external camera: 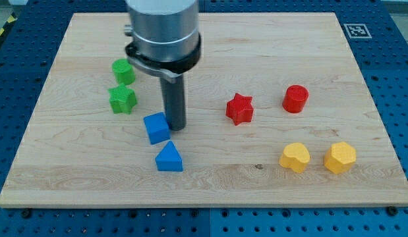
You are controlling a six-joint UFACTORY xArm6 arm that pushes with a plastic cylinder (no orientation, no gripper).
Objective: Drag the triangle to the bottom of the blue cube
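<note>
A blue triangle lies on the wooden board, just below and slightly right of the blue cube. A small gap separates the two. My tip rests on the board right beside the cube's right side, above the triangle. The rod comes down from the arm's grey end at the view's top.
A green cylinder and a green star sit left of the rod. A red star and a red cylinder are to the right. A yellow heart and a yellow hexagon lie at lower right.
</note>
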